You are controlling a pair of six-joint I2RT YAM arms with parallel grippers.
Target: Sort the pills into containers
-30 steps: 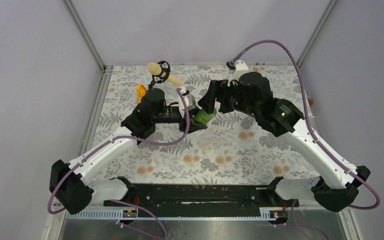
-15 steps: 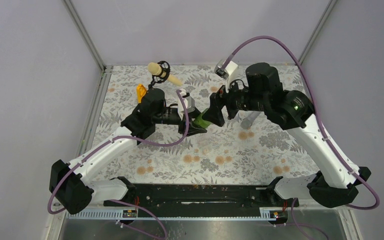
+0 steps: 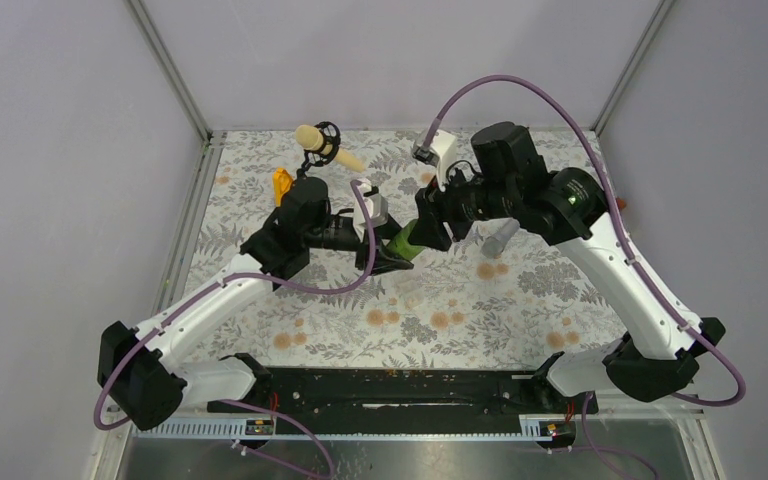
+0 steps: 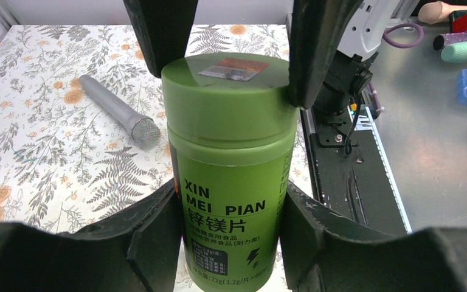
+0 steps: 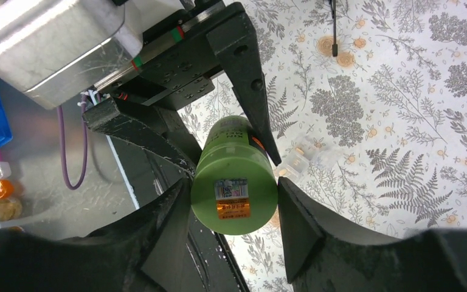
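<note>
Container (image 5: 307,157): small clear plastic box, nearly invisible on the floral mat (image 5: 401,121). In the right wrist view it sits just beside the bottle, clear of both grippers. Green bottle (image 4: 231,182): smooth matte cylinder, held tilted, screw cap (image 5: 234,191) with a sticker on top. Left gripper (image 4: 228,210) clamps the body. Right gripper (image 5: 233,196) pinches the cap from both sides. Grey mesh-head microphone (image 4: 115,109) lies on the mat.
</note>
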